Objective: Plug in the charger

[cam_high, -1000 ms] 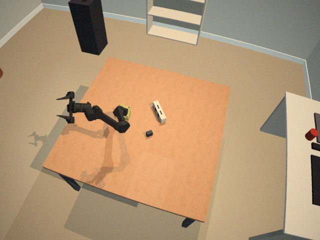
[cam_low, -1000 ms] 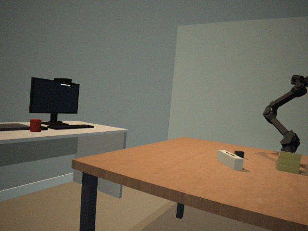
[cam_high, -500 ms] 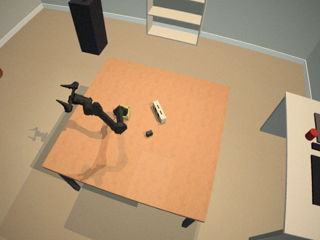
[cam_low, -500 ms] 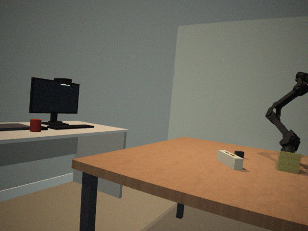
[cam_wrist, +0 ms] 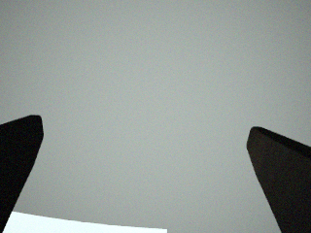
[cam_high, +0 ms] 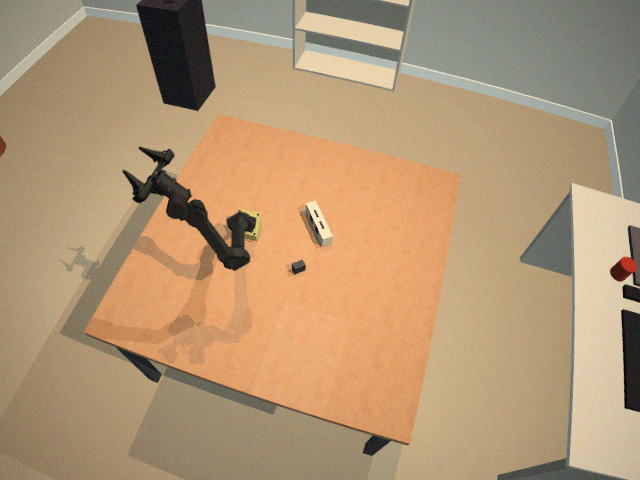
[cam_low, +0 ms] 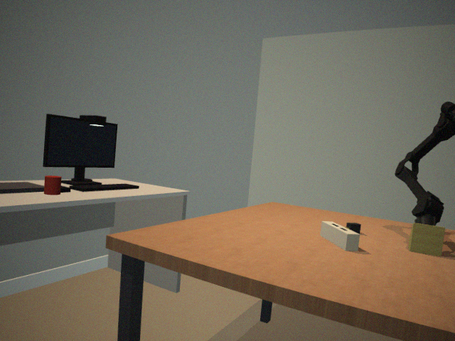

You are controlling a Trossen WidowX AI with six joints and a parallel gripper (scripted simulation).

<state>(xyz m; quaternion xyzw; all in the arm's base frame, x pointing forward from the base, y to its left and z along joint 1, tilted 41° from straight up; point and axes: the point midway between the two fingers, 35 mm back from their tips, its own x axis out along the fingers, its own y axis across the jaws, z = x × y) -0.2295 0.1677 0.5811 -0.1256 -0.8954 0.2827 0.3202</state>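
Note:
The small black two-prong charger [cam_high: 298,266] [cam_low: 353,226] lies on the orange table [cam_high: 361,310] [cam_low: 257,249], a little in front of the white power strip [cam_high: 318,223] [cam_low: 340,234]. The strip lies flat with two pairs of slots on its top. My gripper [cam_high: 138,167] [cam_wrist: 148,131] is open and empty. It is raised high beyond the table's left edge, far from the charger and the strip, and points away from them. The wrist view shows the two dark fingertips against a grey wall and a white shape at the bottom left. In the exterior view the arm [cam_low: 419,176] runs out of frame and the gripper is cut off.
The arm's base stands on a yellow-green block [cam_high: 251,225] [cam_low: 426,239] left of the strip. Off the table are a tall black cabinet [cam_high: 175,51], a shelf unit [cam_high: 351,41], and a white desk [cam_high: 599,335] [cam_low: 92,198] with a monitor [cam_low: 79,145] and a red cup [cam_high: 622,268] [cam_low: 52,184].

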